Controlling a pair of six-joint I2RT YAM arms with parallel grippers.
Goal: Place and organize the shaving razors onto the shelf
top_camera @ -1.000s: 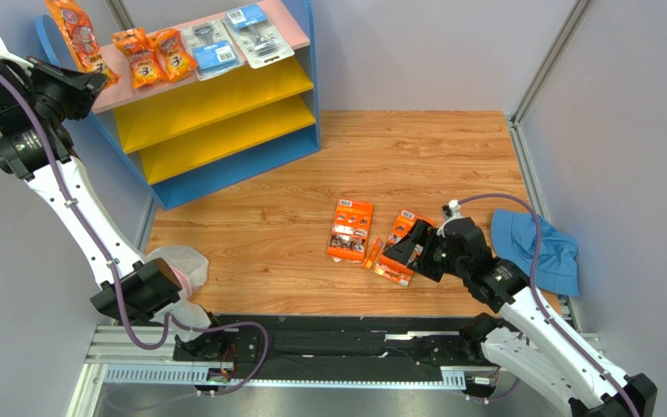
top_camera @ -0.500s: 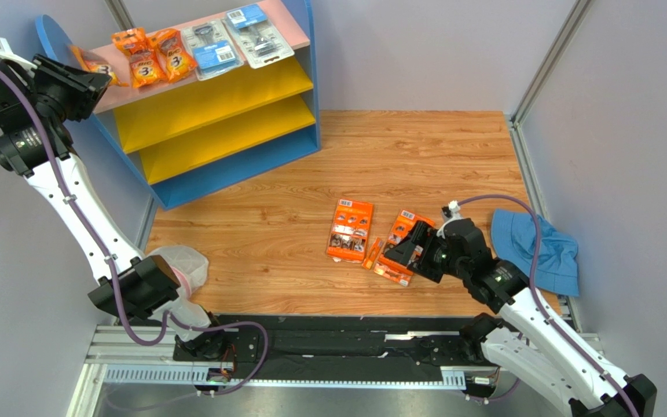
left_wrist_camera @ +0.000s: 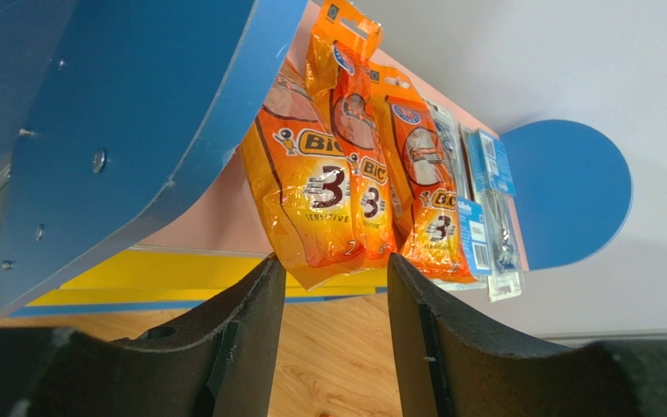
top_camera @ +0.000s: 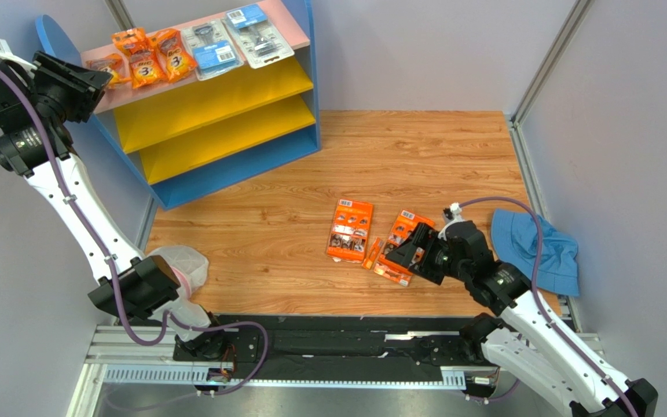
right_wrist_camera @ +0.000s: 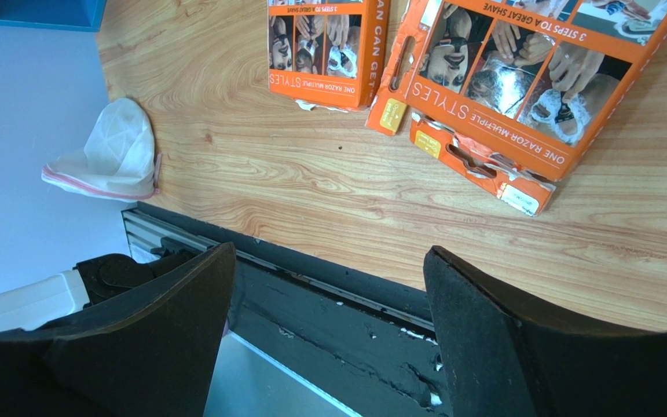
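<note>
Just beyond the parted, empty jaws of the left gripper (left_wrist_camera: 333, 262), three bags (left_wrist_camera: 311, 200) lie side by side on the pink board (left_wrist_camera: 211, 228) of the shelf (left_wrist_camera: 119, 130), while orange cards (right_wrist_camera: 520, 69) lie on the table (right_wrist_camera: 311, 182) ahead of the right gripper (right_wrist_camera: 328, 252), its jaws wide open.

Table (top_camera: 415, 156): wood-grain top, smooth, faint sheen.
Shelf (top_camera: 215, 91): smooth painted boards, matt blue, pink and yellow.
Orange bags (left_wrist_camera: 311, 208): glossy, crinkled plastic film.
Orange cards (right_wrist_camera: 520, 78): printed cardboard, slight gloss.
Blister packs (top_camera: 215, 48): clear, shiny plastic over card backing.
Cloth (top_camera: 537, 248): soft blue fabric, matt, rumpled.
Left gripper (left_wrist_camera: 333, 265): black fingers, matt, grainy.
</note>
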